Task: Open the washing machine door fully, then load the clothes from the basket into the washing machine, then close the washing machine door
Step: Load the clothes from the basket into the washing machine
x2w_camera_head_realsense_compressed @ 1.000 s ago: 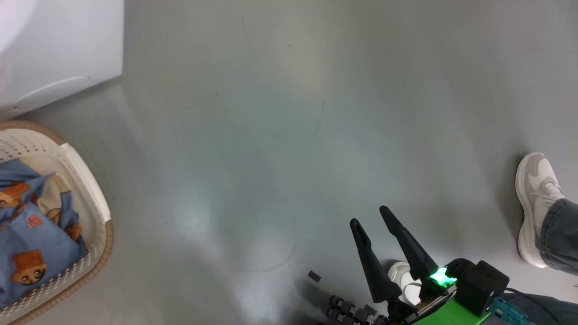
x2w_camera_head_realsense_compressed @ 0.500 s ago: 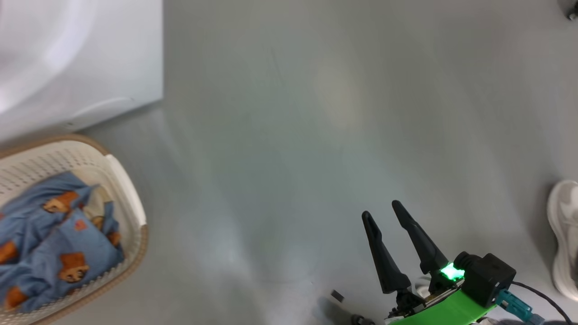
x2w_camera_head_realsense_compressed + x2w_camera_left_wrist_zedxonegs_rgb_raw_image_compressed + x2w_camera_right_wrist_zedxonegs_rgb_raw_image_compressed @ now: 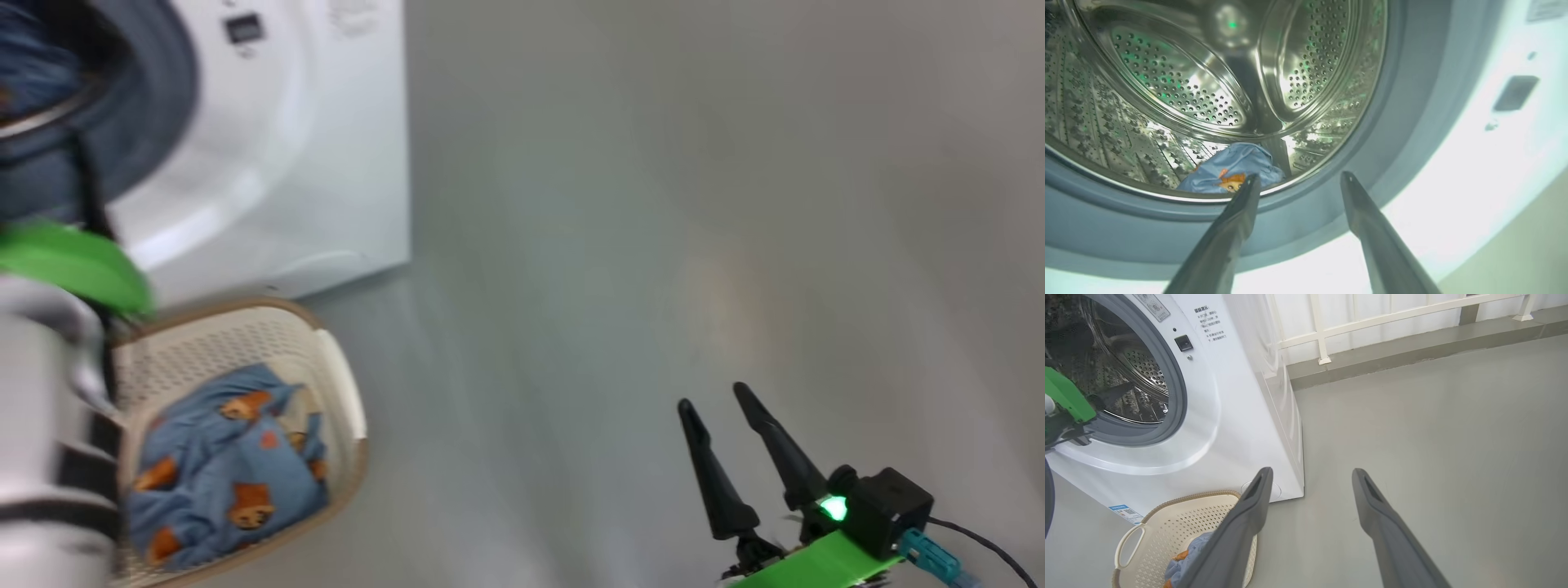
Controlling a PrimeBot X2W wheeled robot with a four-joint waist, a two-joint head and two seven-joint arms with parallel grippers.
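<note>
The clothes (image 3: 220, 474) mostly lie in the basket (image 3: 343, 392) on the floor (image 3: 612, 245) just before the washing machine (image 3: 326, 163), with one garment (image 3: 1233, 169) low inside the drum (image 3: 1167, 81). My left gripper (image 3: 1300, 176) is at the drum mouth and my right gripper (image 3: 712, 396) hangs over the floor, both with jaws apart and empty.

The drum mouth (image 3: 1167, 81) of the washing machine (image 3: 1241, 428) stands open, with one piece of the clothes (image 3: 1229, 171) lying low inside. The left gripper (image 3: 1300, 176), fingers apart, hangs before its lower rim. The basket (image 3: 339, 392) stands close before the machine's foot; the grey floor (image 3: 653, 245) beside it gives wide passage.
</note>
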